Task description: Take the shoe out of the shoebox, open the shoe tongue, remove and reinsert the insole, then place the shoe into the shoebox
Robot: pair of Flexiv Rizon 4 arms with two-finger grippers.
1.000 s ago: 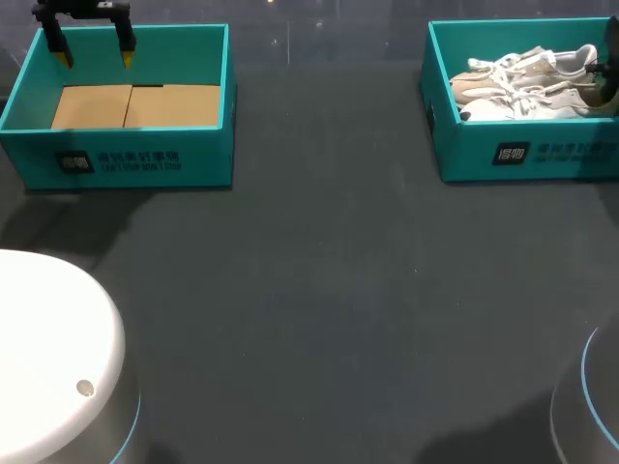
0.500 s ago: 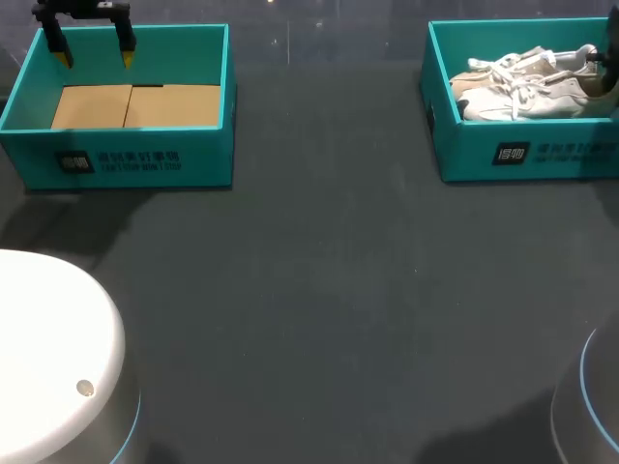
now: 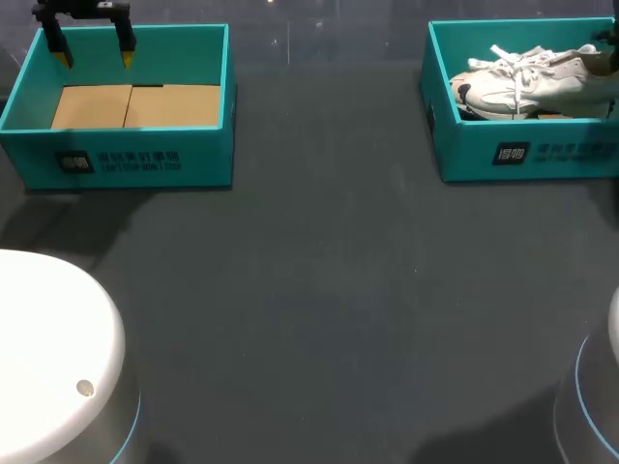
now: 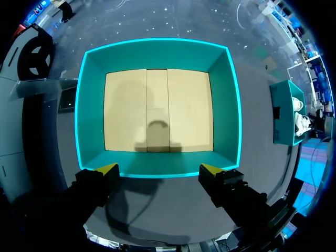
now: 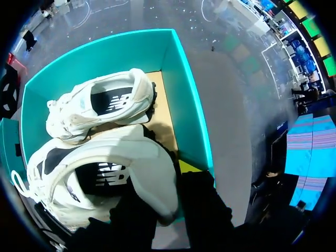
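- The shoe point(image 5: 105, 173) is inside the shoebox point(image 3: 542, 155) at the far right of the desk point(image 3: 319, 290). In the head view the shoe point(image 3: 527, 82) sits high against the box walls, toe pointing left, laces flopped over the top.
- So I'd say we're at the very start. The shoe isn't out of the box yet, and the tongue, the insole out-and-in and the return to the box are all left to do.
- The right gripper point(image 5: 165, 194) is clamped on the heel end of that shoe. One finger looks to be down inside the collar and the other outside it, with a bit of yellow tip showing by the box wall point(image 5: 184, 105). It's a heel grab, coming in from the right side of the box.
- There's a second shoe point(image 5: 100, 105) lying in the same box, just beyond the gripped one and touching or nearly touching it. It's not being held.
- The left gripper point(image 3: 94, 58) is way over at the far left, well apart from all this. Its fingers are spread wide and holding nothing, and it hangs above the far wall of the other box point(image 3: 126, 159).
- From the left wrist view that gripper point(image 4: 158, 169) looks straight down into that box point(image 4: 157, 52), and there's only a bare cardboard floor point(image 4: 184, 110) in it.
- My guess is the left arm is parked until the shoe is out on the desk.
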